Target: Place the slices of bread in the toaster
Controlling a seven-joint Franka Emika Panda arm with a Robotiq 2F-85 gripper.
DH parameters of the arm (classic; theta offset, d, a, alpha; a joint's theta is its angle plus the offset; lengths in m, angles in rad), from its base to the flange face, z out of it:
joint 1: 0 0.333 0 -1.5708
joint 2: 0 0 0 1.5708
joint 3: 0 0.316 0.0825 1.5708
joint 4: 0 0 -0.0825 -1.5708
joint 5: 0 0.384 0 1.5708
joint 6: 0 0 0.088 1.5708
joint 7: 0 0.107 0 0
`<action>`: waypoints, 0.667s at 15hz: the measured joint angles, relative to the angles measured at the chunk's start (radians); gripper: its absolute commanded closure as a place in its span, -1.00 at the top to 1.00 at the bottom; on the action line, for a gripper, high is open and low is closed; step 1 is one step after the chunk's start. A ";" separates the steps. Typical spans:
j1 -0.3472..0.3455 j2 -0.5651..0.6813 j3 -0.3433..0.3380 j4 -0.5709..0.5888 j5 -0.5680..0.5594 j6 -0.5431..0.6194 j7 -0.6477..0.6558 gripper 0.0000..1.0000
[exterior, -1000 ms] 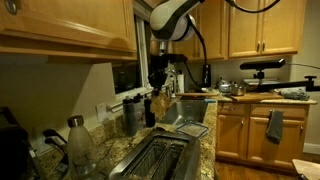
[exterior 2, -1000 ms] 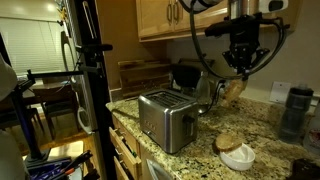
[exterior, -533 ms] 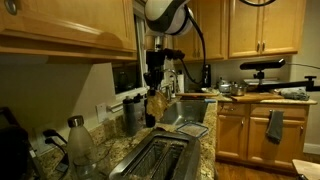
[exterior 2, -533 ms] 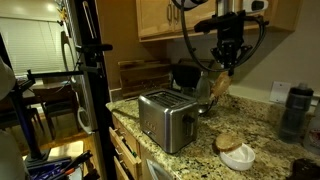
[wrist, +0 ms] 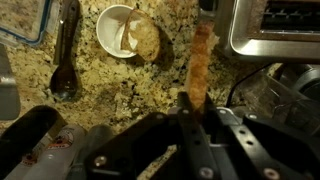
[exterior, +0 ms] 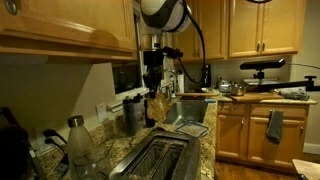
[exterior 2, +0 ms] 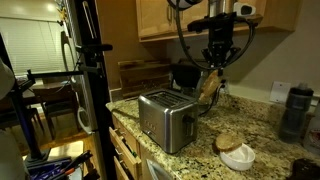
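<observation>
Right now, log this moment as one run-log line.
gripper: shut on bread slice | position: slice hangs in air beside toaster, not in a slot | second slice: on white bowl, counter

home kitchen. evidence:
- wooden wall cabinets point(exterior: 60, 25) over the worktop, matching base cabinets point(exterior: 240, 130) below.
- speckled granite counter point(exterior 2: 200, 155).
- steel toaster point(exterior 2: 165, 118) on the counter, two slots on top.
- white bowl point(wrist: 118, 30) and spoon point(wrist: 63, 60) lying on the granite.
- glass bottle point(exterior: 78, 145) standing near the wall.
- towel point(exterior: 274, 125) hung on a base cabinet front.
- wall outlet point(exterior: 100, 108) above the counter.
- window blinds point(exterior 2: 30, 45) in the adjoining room.
</observation>
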 measured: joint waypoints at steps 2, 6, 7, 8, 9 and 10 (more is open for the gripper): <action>0.005 -0.009 0.002 0.000 -0.001 -0.019 -0.017 -0.81; 0.016 -0.024 0.012 0.000 -0.014 -0.029 -0.056 -0.81; 0.019 -0.029 0.016 0.000 -0.014 -0.033 -0.075 -0.81; 0.022 -0.033 0.020 0.000 -0.014 -0.036 -0.096 -0.81; 0.024 -0.036 0.025 0.000 -0.014 -0.039 -0.117 -0.81; 0.027 -0.038 0.029 0.000 -0.014 -0.041 -0.136 -0.81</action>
